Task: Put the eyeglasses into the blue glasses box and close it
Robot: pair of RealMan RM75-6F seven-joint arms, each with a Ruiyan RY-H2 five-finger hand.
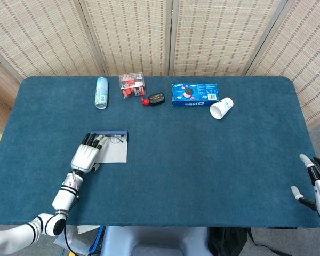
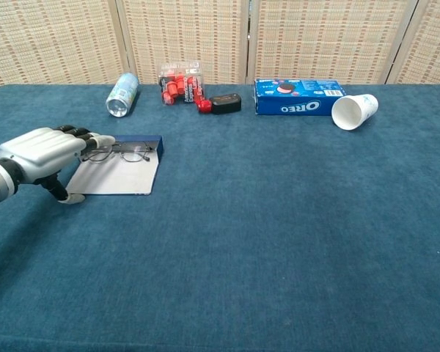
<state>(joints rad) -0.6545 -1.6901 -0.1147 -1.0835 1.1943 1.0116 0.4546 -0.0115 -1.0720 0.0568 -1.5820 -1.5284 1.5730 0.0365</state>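
Note:
The blue glasses box (image 1: 115,153) lies open on the table, its pale inside facing up and its blue wall on the far side. The eyeglasses (image 1: 113,140) lie inside it against that wall, also clear in the chest view (image 2: 125,153). My left hand (image 1: 86,155) lies at the box's left edge (image 2: 116,180), fingers stretched forward. Its fingertips (image 2: 97,139) touch the left end of the eyeglasses and its thumb is down on the table. My right hand (image 1: 319,184) hangs off the near right table corner, fingers apart and holding nothing.
Along the far edge lie a drinks can (image 1: 101,92), a clear pack of red batteries (image 1: 132,84), a small black object (image 1: 156,98), a blue Oreo box (image 1: 194,93) and a tipped paper cup (image 1: 221,108). The blue cloth table (image 1: 202,170) spreads between both hands.

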